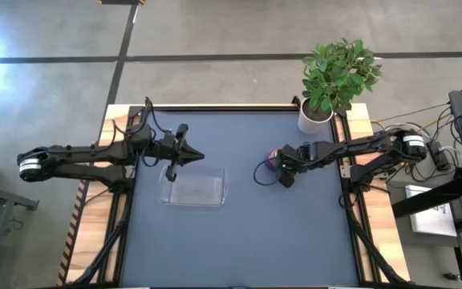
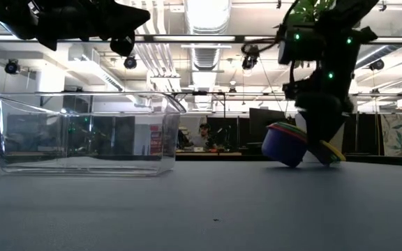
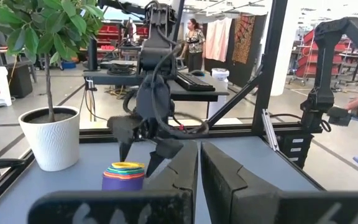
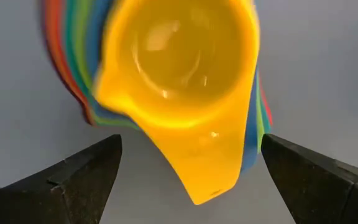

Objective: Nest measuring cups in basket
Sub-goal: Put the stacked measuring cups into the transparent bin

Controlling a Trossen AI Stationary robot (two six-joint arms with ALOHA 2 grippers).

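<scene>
The measuring cups point(image 1: 273, 160) stand nested in one stack on the table point(image 1: 239, 241), toward its right edge and near the white plant pot point(image 1: 314, 117) at the far right corner. In the low view the stack point(image 2: 285, 143) is tilted, purple outermost. The yellow cup point(image 4: 179, 81) sits innermost, its handle pointing toward the right gripper point(image 1: 282, 169). That gripper is directly over the stack with its fingers spread wide to either side, grasping nothing. The basket point(image 1: 193, 189) sits left of centre, no cups inside. The left gripper point(image 1: 189, 156) hangs above the basket's far edge, clenched on nothing.
</scene>
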